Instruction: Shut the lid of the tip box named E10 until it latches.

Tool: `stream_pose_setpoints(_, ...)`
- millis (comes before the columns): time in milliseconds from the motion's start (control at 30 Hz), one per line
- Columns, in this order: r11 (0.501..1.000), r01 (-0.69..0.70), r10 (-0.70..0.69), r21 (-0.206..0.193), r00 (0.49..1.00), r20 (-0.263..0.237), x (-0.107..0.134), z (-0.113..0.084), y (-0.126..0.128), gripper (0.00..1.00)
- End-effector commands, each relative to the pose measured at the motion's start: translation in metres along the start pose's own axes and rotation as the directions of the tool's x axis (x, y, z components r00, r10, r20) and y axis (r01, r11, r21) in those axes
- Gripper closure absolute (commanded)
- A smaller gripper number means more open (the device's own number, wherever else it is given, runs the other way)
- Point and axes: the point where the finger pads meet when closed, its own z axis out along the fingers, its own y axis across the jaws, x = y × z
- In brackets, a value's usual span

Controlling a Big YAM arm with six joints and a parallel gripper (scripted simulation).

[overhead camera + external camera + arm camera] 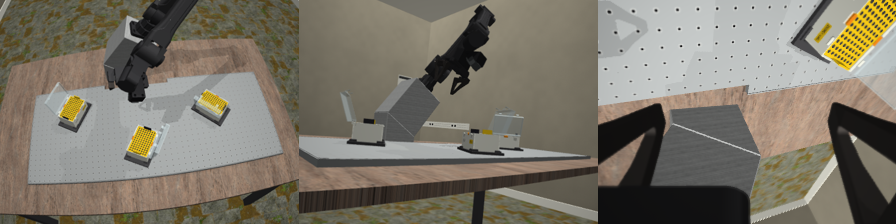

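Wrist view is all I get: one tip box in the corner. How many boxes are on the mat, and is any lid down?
Observer: Three. The top view shows the left tip box, the middle tip box and the right tip box, all with yellow racks exposed. No lid is shut.
Operator: How high is the gripper?
Observer: In the exterior view the gripper hangs open, well above the mat, touching nothing.
Operator: Can you read E10 anywhere?
Observer: No. The stickers are too small to read in every view.
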Motion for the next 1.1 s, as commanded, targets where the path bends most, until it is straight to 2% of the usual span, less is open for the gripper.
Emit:
stream_pose_setpoints(0, 1.0, -0.001, 0.001, 0.003, 1.0, 0.006, -0.002, -0.002, -0.002, 0.0)
stream_pose_setpoints(33, 1.0, -0.001, 0.001, 0.003, 1.0, 0.006, -0.002, -0.002, -0.002, 0.0)
stream_pose_setpoints(67, 0.997, 0.063, -0.064, 0.039, 0.997, 0.035, -0.021, -0.016, 0.001, 0.0)
stream_pose_setpoints(200, 0.981, 0.177, -0.181, 0.083, 0.983, 0.035, -0.035, -0.028, 0.014, 0.0)
stream_pose_setpoints(233, 0.981, 0.177, -0.181, 0.082, 0.983, 0.035, -0.038, -0.03, 0.017, 0.0)
stream_pose_setpoints(400, 0.939, 0.319, -0.325, 0.132, 0.946, 0.023, -0.05, -0.041, 0.038, 0.0)
stream_pose_setpoints(533, 0.886, 0.433, -0.439, 0.164, 0.898, 0.001, -0.054, -0.045, 0.056, 0.0)
stream_pose_setpoints(600, 0.886, 0.433, -0.439, 0.164, 0.898, 0.001, -0.054, -0.045, 0.056, 0.0)
stream_pose_setpoints(767, 0.796, 0.566, -0.577, 0.217, 0.817, -0.015, -0.068, -0.059, 0.078, 0.0)
stream_pose_setpoints(900, 0.793, 0.57, -0.581, 0.216, 0.814, -0.012, -0.075, -0.067, 0.097, 0.0)
stream_pose_setpoints(1067, 0.687, 0.681, -0.695, 0.255, 0.717, -0.042, -0.08, -0.076, 0.12, 0.0)
